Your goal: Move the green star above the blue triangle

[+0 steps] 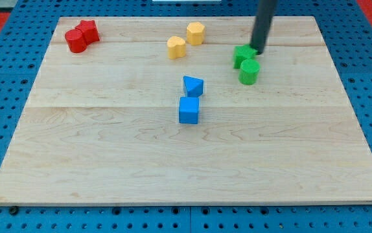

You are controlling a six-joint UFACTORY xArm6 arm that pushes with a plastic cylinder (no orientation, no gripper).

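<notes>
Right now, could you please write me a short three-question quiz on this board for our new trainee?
1. True or false: my tip is at the green star's right edge, as the view shows it.
2. Which block lies directly below the blue triangle in the view? A) the yellow block nearer the view's left B) the blue cube C) the green cylinder
3. Fill in: the two red blocks sit near the board's top ____ corner in the view.

Key: 1 true; 2 B; 3 left.
</notes>
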